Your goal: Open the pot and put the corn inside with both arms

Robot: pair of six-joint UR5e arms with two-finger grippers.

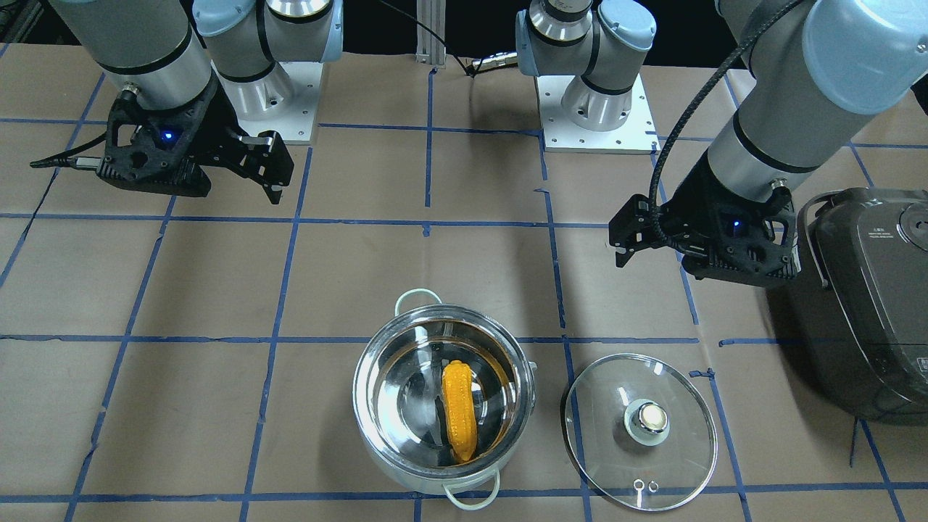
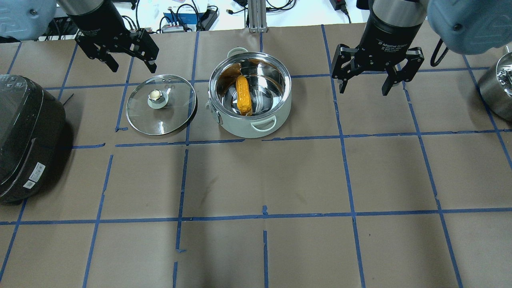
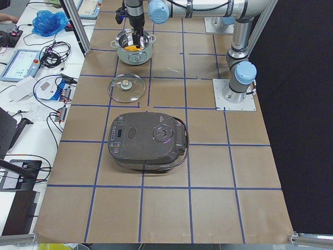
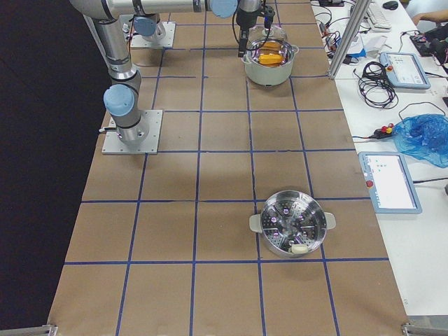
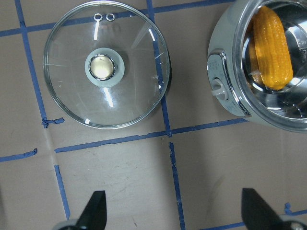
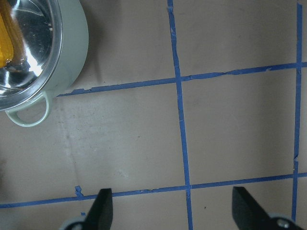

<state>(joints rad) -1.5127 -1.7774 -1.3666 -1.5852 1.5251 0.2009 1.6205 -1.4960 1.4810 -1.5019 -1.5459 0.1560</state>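
The steel pot (image 2: 240, 128) stands open at the far middle of the table, with the yellow corn (image 2: 243, 95) lying inside it. Its glass lid (image 2: 161, 105) lies flat on the table, knob up, beside the pot on my left side. My left gripper (image 2: 132, 66) hovers open and empty just short of the lid. My right gripper (image 2: 364, 90) hovers open and empty to the right of the pot. The left wrist view shows the lid (image 5: 105, 67), the pot's wall (image 5: 230, 91) and the corn (image 5: 273, 48) below my open fingers. The right wrist view shows the pot's wall (image 6: 72, 43).
A dark grey rice cooker (image 2: 24, 136) sits at the left edge of the table. A second steel pot with a steamer insert (image 4: 290, 224) stands far to the right. The arm bases (image 1: 594, 109) are bolted at the robot's side.
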